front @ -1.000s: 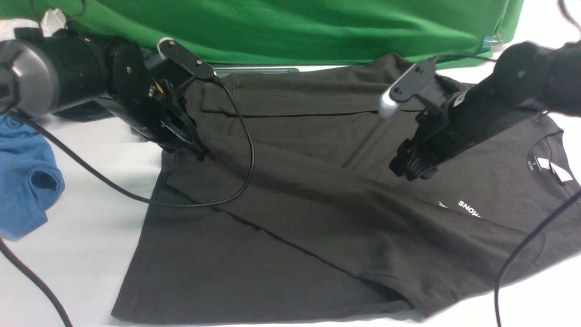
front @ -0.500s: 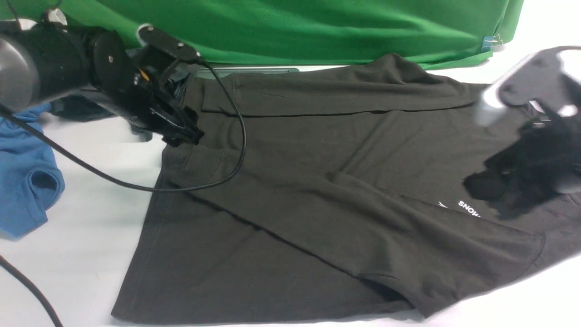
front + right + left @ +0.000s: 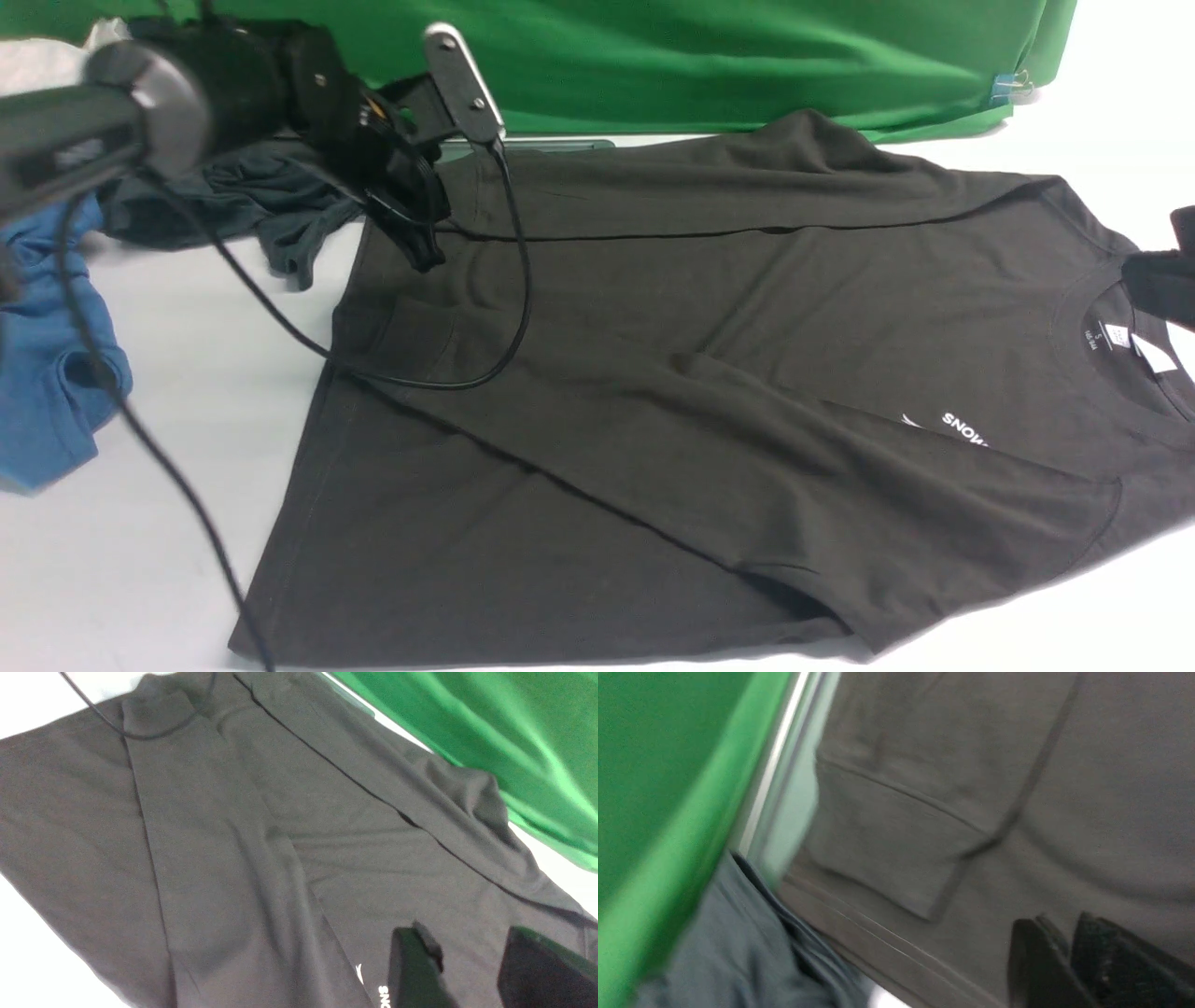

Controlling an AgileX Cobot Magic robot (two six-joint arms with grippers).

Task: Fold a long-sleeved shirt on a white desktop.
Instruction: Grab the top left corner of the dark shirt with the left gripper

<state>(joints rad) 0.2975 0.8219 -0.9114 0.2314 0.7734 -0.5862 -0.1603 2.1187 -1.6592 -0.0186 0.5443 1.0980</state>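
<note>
The long-sleeved shirt (image 3: 747, 327) lies flat on the white desktop (image 3: 187, 373), black, collar to the right, both sleeves folded across its body. Its white "SNOW" print (image 3: 962, 429) and neck label (image 3: 1144, 350) show. My left gripper (image 3: 425, 250) hovers over the shirt's far left corner. In the left wrist view the left gripper (image 3: 1059, 921) shows a narrow gap with nothing in it, near a sleeve cuff (image 3: 887, 844). My right gripper (image 3: 1162, 280) is cut off at the right edge. The right wrist view shows it (image 3: 465, 931) open and empty above the chest.
A blue shirt (image 3: 47, 373) lies at the left edge and a dark grey garment (image 3: 252, 201) behind the left arm. The green backdrop (image 3: 653, 56) hangs along the back, with a grey metal plate (image 3: 551, 143) at its foot. The left arm's cable (image 3: 509, 308) droops onto the shirt.
The left gripper moved back toward the far left corner. The right arm pulled away to the right, almost out of frame. The sleeve stays laid across the body.
</note>
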